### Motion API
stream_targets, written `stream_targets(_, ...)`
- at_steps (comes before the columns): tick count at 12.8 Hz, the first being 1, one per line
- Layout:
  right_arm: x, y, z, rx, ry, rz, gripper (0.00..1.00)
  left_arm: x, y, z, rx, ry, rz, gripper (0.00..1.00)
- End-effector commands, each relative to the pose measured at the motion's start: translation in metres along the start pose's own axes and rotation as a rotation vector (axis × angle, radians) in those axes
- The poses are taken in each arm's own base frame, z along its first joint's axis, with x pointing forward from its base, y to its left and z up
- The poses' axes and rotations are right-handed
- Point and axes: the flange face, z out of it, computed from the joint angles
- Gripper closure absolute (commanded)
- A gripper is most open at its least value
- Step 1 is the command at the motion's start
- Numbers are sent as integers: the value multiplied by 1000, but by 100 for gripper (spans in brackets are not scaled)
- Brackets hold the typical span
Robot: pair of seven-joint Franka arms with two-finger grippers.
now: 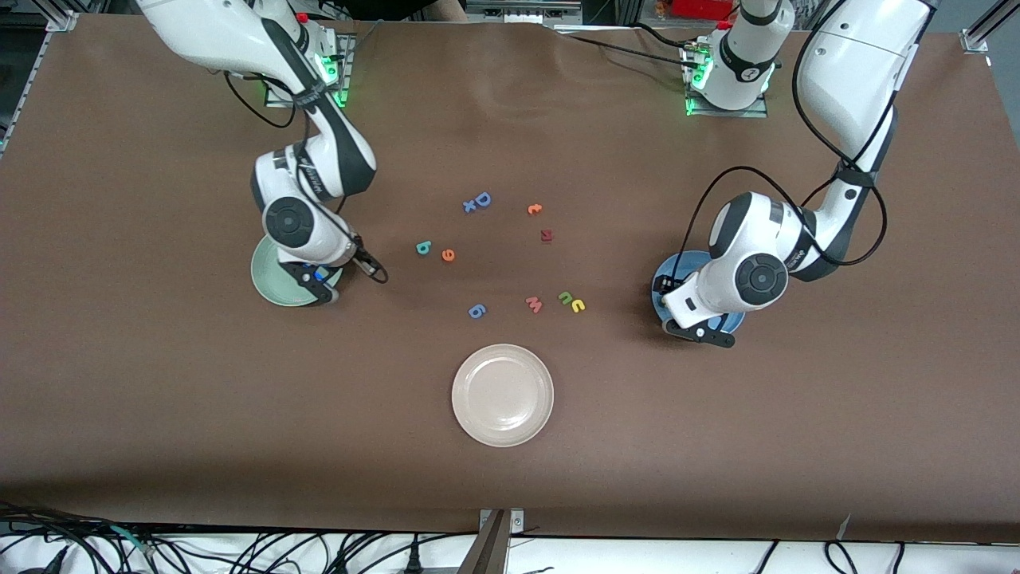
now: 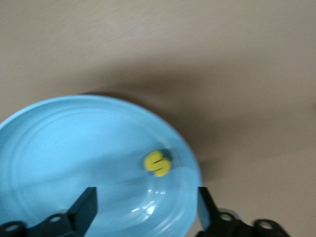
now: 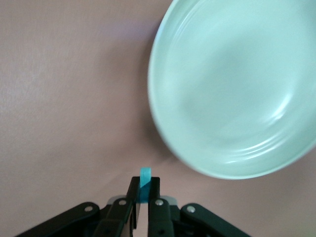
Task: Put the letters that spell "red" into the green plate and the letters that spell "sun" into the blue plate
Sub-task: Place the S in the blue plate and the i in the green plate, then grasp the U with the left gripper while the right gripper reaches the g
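The blue plate [image 2: 59, 148] lies under my left gripper [image 2: 145, 210], which is open with nothing between its fingers. A yellow "s" [image 2: 157, 163] rests in that plate. From the front the blue plate [image 1: 666, 276] is mostly covered by the left gripper [image 1: 700, 327]. My right gripper [image 3: 144, 190] is shut on a thin teal letter [image 3: 144, 178], seen edge-on, beside the rim of the green plate [image 3: 232, 89]. The green plate [image 1: 267, 279] is empty. A teal "d" [image 1: 423, 248], orange "e" [image 1: 448, 255], green arch [image 1: 565, 298] and yellow arch [image 1: 578, 304] lie mid-table.
A cream-white plate [image 1: 502, 395] sits nearer to the front camera than the letters. Other loose letters lie mid-table: a blue D [image 1: 482, 199], a small orange one [image 1: 535, 209], a dark red block [image 1: 547, 235], a blue 6 [image 1: 476, 311] and a pink w [image 1: 534, 304].
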Motion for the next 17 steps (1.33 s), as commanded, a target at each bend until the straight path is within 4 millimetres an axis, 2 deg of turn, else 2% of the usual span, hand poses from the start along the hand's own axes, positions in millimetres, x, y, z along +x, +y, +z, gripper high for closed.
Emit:
stream_targets(1,20,27,-20,-32,-4,-138,95,6,43,-25,4,44,21,0)
stream_targets(4,61,72,-21,-63,-36,-325,95,5,84,-23,9,49,-188,0)
stream_targets(7,99,116,-2,-86,-73,-442,95,28,92,-15,-24,61,-385,0)
stream_targets(9,103,121,4,-91,-79,-451,93,49,101,-20,-70,80,-527,0)
stream_targets(11,103,121,3,-89,-76,-445,78,49,115,-2,-73,53,-618,3)
stream_targets(12,103,119,1,-89,-73,-440,51,52,118,5,-85,59,-679,5)
stream_targets(13,102,117,0,-86,-71,-442,17,56,125,12,-105,78,-724,6)
stream_targets(14,102,116,-2,-83,-69,-441,2,59,127,22,-118,88,-747,9)
stream_targets(17,95,108,-6,-79,-63,-401,2,61,137,31,-128,95,-757,29)
